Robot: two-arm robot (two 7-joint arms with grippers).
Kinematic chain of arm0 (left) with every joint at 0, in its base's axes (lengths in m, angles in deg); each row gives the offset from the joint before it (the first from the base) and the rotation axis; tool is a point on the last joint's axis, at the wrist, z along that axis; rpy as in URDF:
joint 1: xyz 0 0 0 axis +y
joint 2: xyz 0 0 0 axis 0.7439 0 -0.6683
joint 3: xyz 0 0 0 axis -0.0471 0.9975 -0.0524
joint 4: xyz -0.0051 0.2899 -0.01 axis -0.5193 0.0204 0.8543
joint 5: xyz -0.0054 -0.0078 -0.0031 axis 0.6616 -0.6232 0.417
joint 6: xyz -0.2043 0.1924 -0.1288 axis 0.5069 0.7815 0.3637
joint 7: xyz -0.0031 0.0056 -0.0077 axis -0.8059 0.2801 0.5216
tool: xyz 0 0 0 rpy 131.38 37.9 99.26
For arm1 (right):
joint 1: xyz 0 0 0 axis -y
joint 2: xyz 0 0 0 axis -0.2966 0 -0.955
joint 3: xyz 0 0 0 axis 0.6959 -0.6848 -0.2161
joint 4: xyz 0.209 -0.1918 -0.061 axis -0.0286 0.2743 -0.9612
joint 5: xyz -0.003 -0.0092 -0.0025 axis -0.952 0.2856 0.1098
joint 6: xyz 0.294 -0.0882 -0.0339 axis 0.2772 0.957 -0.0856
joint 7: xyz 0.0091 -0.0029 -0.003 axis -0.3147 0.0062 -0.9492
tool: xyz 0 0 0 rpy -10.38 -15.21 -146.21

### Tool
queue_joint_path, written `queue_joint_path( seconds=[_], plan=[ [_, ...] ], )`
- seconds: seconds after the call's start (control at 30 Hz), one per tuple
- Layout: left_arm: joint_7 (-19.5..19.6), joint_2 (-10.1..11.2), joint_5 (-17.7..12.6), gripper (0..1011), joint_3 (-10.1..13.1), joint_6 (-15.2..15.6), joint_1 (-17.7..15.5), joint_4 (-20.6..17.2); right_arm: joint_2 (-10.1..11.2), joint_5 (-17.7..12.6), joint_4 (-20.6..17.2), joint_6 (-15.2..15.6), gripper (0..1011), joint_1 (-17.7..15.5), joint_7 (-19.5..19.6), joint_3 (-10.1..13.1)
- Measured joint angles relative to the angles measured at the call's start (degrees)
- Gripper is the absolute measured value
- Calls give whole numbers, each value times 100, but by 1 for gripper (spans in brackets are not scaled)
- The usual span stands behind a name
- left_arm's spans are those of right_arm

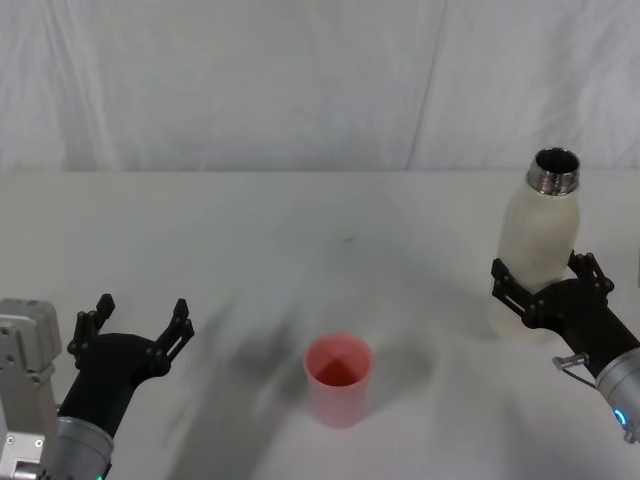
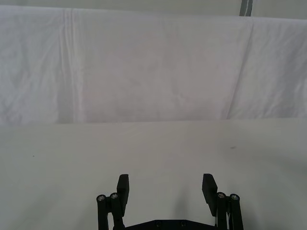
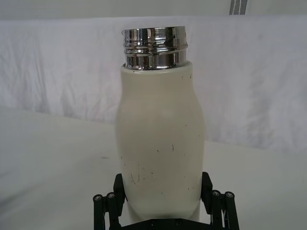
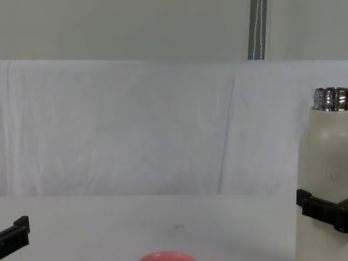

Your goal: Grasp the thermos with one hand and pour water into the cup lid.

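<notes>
**Right gripper closing in low on open thermos, spill risk ahead**

Right gripper is straddling the lower body of the thermos at the right side of the white table, its black fingers sitting on either flank of the cream bottle and seeming to touch it, though how firmly they are pressing cannot be judged. The bottle is standing upright, its steel neck uncapped. The cup lid, a small pink-red cup, is waiting well apart from it, near the table's front middle. The left gripper is hovering idle with fingers spread over the table's left side. With the hold sitting so low, the tall bottle is likely risking a slip or swing once tilted, and water could be overshooting the narrow cup or knocking it over.
</notes>
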Motion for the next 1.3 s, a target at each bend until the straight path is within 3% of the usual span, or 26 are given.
queue_joint_path(
  seconds=[1.3],
  plan=[
    [0, 0, 0, 1001, 0, 0, 0, 0, -215, -68, 889, -74, 952, 712, 6, -267]
  ],
)
